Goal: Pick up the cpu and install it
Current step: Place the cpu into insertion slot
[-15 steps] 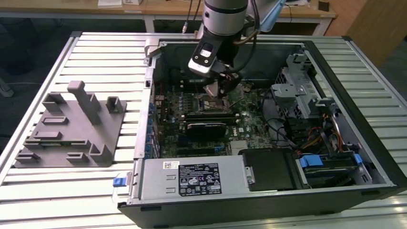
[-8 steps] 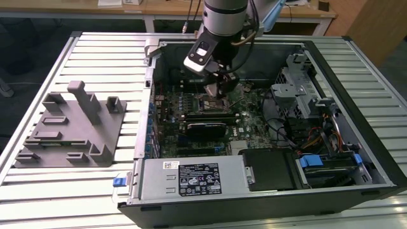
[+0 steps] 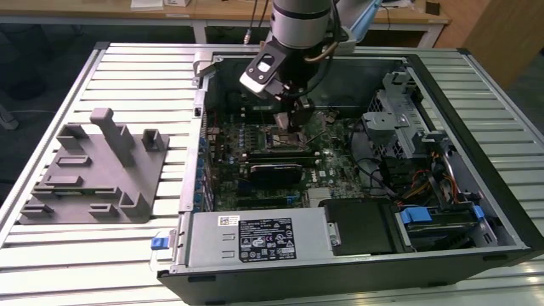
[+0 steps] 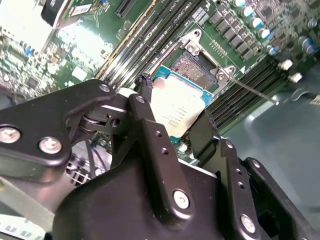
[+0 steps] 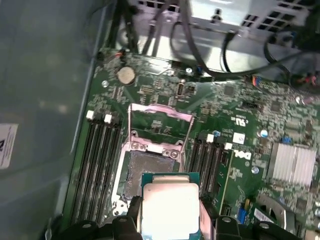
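The tool (image 4: 175, 107) pinches the cpu (image 4: 179, 102) by two opposite edges between its black fingers (image 4: 155, 140), the pale metal lid facing away from the board. In the exterior view the tool (image 3: 289, 122) hangs low inside the open computer case (image 3: 476, 127), which lies on the slatted worktop (image 3: 127, 70). In the first wrist view the cpu (image 5: 170, 207) sits at the fingertips, and the open socket (image 5: 137, 172) lies just beyond and beneath it, partly overlapped by the chip's leading edge. The load plate (image 5: 160, 117) stands raised on the socket's far side, and memory slots (image 5: 97, 160) flank the socket to either side of the tool. The step in hand looks like the final placement. Doing it well likely means squaring the chip's edges to the socket frame, centring it over the contact field (image 4: 190, 67), and keeping it level so no corner lands first. The descent should be slow and nearly forceless, since the contacts probably bend easily. The thin lever (image 4: 250, 90) beside the socket should stay clear of the fingers. Whether the chip already touches the frame is hard to judge from these angles.
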Robot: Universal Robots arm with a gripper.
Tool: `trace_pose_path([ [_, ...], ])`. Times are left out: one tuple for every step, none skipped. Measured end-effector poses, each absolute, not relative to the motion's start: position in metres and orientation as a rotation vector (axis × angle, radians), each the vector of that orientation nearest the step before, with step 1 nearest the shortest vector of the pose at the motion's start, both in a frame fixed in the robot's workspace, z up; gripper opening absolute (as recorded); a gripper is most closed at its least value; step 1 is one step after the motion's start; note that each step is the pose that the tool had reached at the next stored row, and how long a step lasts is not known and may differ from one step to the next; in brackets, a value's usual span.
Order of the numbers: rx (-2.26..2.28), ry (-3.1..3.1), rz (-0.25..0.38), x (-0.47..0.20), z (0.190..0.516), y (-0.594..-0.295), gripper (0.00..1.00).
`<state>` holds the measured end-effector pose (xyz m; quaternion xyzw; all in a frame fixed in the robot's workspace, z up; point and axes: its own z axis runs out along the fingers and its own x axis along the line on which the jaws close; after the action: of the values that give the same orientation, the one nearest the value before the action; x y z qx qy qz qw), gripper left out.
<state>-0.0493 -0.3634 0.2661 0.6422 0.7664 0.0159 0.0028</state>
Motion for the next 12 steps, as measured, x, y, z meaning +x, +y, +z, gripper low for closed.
trace_pose_path([
  [2.037,2.384,0.050,-0.0493,0.2660,-0.3634,0.54],
  [2.058,2.365,0.050,-0.0492,0.2658,-0.3634,0.54],
  [2.079,2.346,0.050,-0.0492,0.2656,-0.3634,0.54],
  [2.100,2.327,0.050,-0.0492,0.2653,-0.3634,0.54],
  [2.121,2.308,0.050,-0.0493,0.2651,-0.3634,0.54],
  [2.141,2.288,0.049,-0.0492,0.2647,-0.3634,0.54],
  [2.162,2.269,0.049,-0.0492,0.2641,-0.3634,0.54],
  [2.182,2.249,0.049,-0.0492,0.2634,-0.3634,0.54],
  [2.201,2.230,0.049,-0.0493,0.2624,-0.3634,0.54],
  [2.217,2.214,0.049,-0.0493,0.2610,-0.3632,0.54],
  [2.227,2.204,0.049,-0.0493,0.2595,-0.3627,0.54],
  [2.232,2.198,0.048,-0.0493,0.2578,-0.3618,0.54],
])
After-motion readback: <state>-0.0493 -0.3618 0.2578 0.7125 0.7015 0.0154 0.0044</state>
